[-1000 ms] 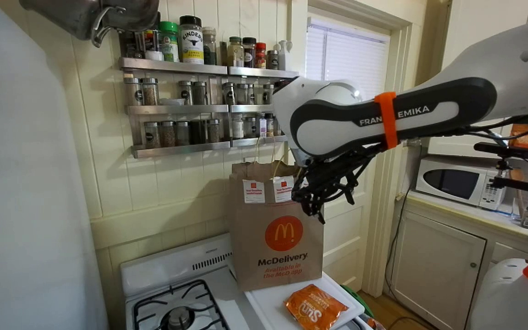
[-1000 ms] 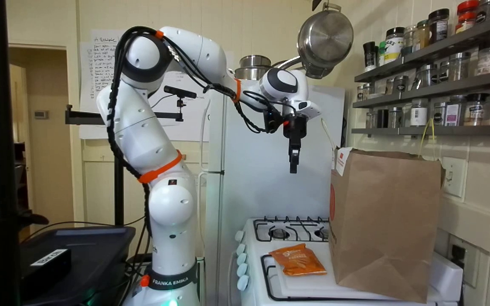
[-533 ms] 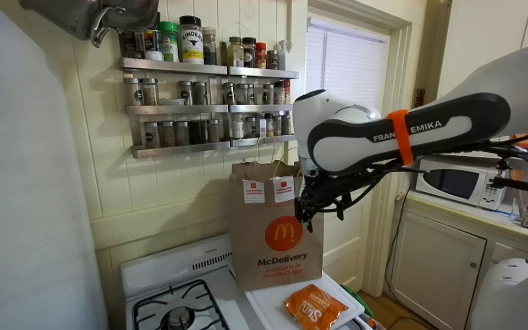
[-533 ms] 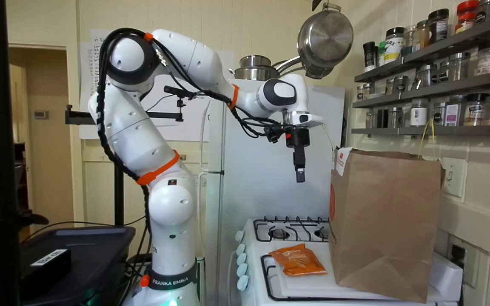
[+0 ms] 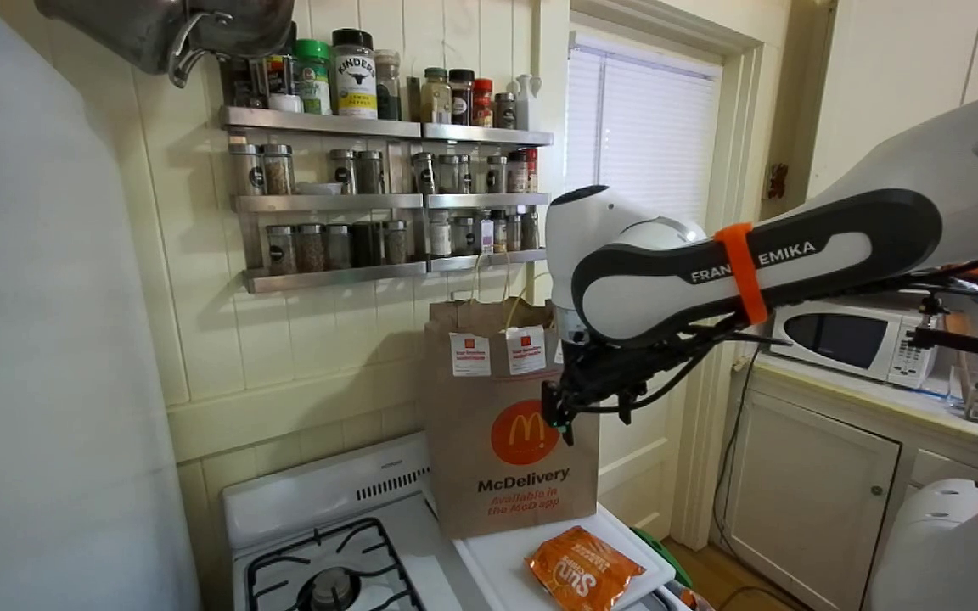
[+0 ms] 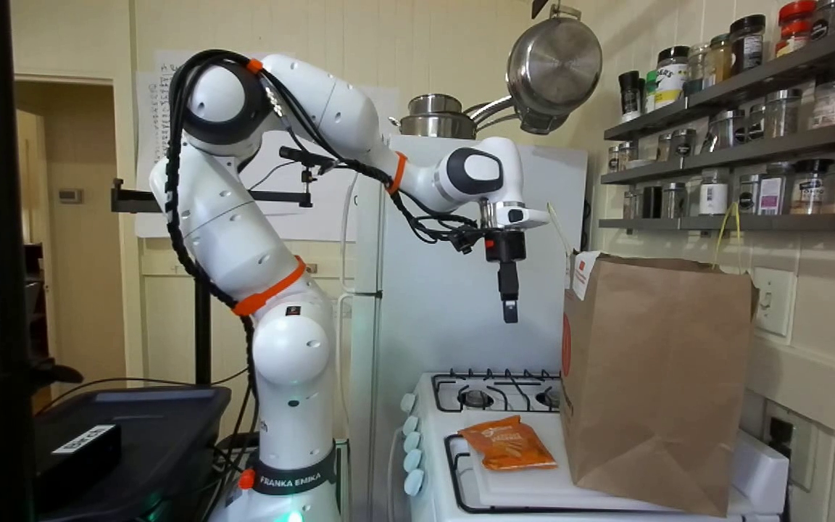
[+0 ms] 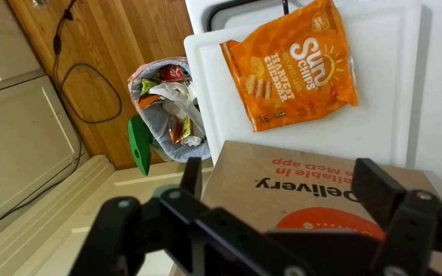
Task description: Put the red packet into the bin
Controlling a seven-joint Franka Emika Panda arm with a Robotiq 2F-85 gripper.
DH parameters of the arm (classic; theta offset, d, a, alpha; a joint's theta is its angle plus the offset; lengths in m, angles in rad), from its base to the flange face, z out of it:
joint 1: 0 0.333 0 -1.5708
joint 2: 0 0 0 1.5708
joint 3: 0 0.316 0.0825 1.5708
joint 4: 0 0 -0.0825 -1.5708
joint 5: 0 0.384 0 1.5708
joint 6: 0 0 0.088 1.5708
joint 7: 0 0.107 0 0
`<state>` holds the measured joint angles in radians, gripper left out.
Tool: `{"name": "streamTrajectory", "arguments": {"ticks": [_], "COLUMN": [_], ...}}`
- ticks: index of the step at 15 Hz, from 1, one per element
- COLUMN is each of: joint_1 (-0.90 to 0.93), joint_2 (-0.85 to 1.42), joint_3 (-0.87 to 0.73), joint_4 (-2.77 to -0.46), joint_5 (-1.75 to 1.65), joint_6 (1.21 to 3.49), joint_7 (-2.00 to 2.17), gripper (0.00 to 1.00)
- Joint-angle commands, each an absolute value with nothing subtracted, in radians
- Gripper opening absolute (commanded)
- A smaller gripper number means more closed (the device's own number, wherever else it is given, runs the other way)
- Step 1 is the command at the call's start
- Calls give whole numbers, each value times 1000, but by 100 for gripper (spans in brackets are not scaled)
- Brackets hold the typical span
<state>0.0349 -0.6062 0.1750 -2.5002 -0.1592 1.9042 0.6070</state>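
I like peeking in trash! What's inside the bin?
In the bin I see a red can, white scraps, and orange and yellow wrappers. Whatever lies underneath them is covered, and the white board hides part of the bin.

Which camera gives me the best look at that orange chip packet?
The wrist view: the packet is large there and seen from above, its front lettering easy to read. Both exterior views show it smaller and at a slant, lying on the white board, with less lettering legible.
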Motion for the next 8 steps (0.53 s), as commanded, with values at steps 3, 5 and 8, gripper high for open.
{"name": "streamTrajectory", "arguments": {"ticks": [3,5,8], "joint_1": [12,20,17], "joint_2": [-579,-578,-598], "joint_3": [206,199,190], "joint_4": [-2527,-2566,-2632], "joint_5": [-146,-122,-102], "joint_6": [1898,1917,1943], "joint_7": [621,615,627], "gripper": [100,100,100]}}
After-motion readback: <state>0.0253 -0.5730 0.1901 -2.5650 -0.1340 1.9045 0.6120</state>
